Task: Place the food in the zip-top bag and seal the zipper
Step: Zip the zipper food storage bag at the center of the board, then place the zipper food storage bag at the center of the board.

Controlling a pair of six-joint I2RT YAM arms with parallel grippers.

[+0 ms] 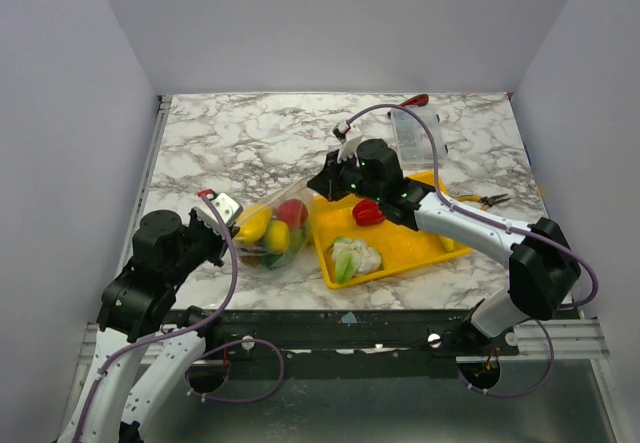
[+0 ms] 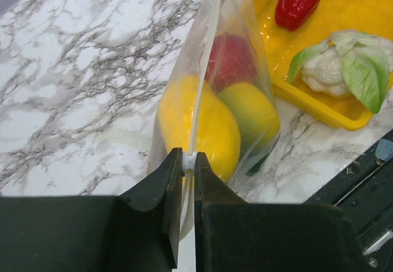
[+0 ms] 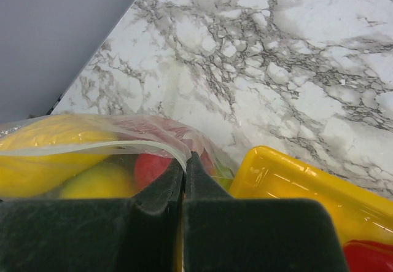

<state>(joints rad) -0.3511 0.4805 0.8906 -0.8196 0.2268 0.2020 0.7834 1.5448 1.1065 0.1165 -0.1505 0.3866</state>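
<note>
Marble worktop (image 1: 250,143) carries the yellow tray (image 1: 415,243) near its front edge, with the zip-top bag (image 1: 262,253) touching the tray's left side. Some food (image 1: 278,235) is bagged; red pepper (image 1: 368,211) and cauliflower (image 1: 357,258) lie on the tray. Left gripper (image 2: 188,161) pinches one end of the zipper (image 2: 202,69), right gripper (image 3: 184,164) the other. The film looks thin, floppy and slippery, so the stiffer strip seems the best hold.

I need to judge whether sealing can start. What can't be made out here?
- Zipper: sealed or not; edge-on in the left wrist view, partly behind the right end effector in its wrist view.
- Lowest food in the zip-top bag: tiny from above, behind the yellow piece in the left wrist view.
- Thin object right of the yellow tray: too small to name.
</note>
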